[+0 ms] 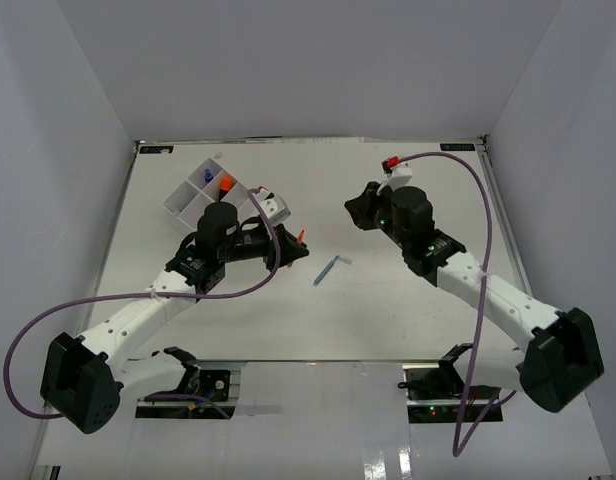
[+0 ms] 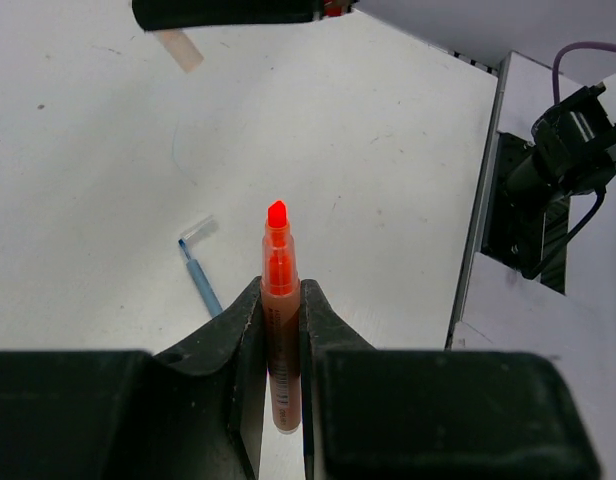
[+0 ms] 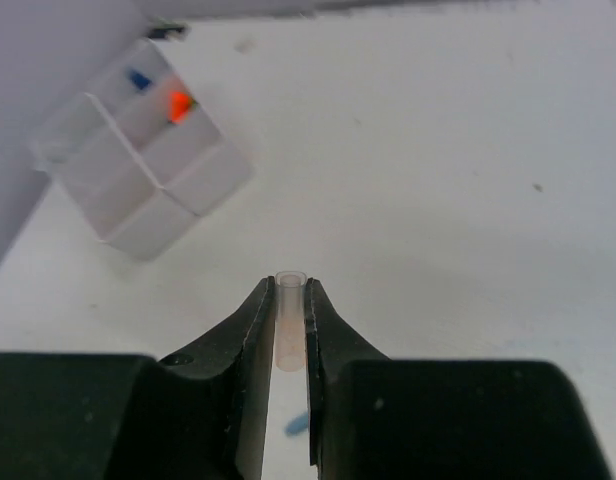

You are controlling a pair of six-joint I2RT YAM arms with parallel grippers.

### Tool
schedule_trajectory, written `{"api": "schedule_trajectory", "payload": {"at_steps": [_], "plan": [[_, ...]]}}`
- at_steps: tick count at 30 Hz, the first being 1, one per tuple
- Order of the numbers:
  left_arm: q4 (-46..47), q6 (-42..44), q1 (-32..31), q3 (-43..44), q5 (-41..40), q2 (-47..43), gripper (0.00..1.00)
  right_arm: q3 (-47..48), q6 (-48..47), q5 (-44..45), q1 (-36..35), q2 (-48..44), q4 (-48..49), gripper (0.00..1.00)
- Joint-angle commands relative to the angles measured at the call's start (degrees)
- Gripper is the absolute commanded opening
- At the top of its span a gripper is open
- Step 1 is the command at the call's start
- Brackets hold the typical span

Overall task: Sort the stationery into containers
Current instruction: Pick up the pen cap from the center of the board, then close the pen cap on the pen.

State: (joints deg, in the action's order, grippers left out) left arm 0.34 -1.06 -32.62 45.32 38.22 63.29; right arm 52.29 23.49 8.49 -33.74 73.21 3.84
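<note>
At the far left of your table (image 1: 388, 310) sits the white four-part tray (image 1: 176, 208), turned corner-on to the arms, with a blue-topped item (image 1: 208, 178) and an orange-topped item (image 1: 225, 184) standing in adjoining compartments on its far side. Just right of the tray, your left end effector (image 2: 280, 300) is clamped on an orange highlighter (image 2: 278, 255). The jaws are narrow and pinch the translucent barrel, and the bare, uncapped orange tip points out past the fingertips, above the table and toward its middle. Near the centre of the table, just beyond that tip and a little to its left in the left wrist view, a thin blue pen (image 1: 326, 270) lies flat on the white surface with its clear cap end pointing away from the arms, touching neither arm. Further right, your right end effector (image 3: 288, 287) is drawn in tight on a small clear cap (image 3: 290, 340). This short translucent tube with a faint pink tint is held lengthwise between the fingers, and its open end shows just past the tips. The right wrist camera looks over it across bare table toward the tray, which sits well apart from that end effector. A small blue shape shows low in the gap between the right fingers, too blurred to identify. From above, the two end effectors face each other across the middle of the table, apart, with the pen on the surface between them and nearer the bases.
</note>
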Motion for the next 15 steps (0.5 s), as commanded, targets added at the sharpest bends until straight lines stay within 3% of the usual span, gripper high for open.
{"api": "schedule_trajectory", "payload": {"at_steps": [1, 10, 15], "plan": [[3.79, -3.16, 0.28, -0.84, 3.09, -0.53, 0.01, -6.14, -1.69, -4.79, -3.17, -5.87, 21.36, 0.08], [7.83, -5.27, 0.19, -3.04, 1.33, -2.73, 0.02, -12.65, -1.95, -6.64, -11.7, -10.54, 44.65, 0.08], [8.54, -6.06, 0.19, -3.22, 1.68, -2.38, 0.02, -13.44, -2.39, -7.26, -14.95, -9.75, 49.77, 0.08]]}}
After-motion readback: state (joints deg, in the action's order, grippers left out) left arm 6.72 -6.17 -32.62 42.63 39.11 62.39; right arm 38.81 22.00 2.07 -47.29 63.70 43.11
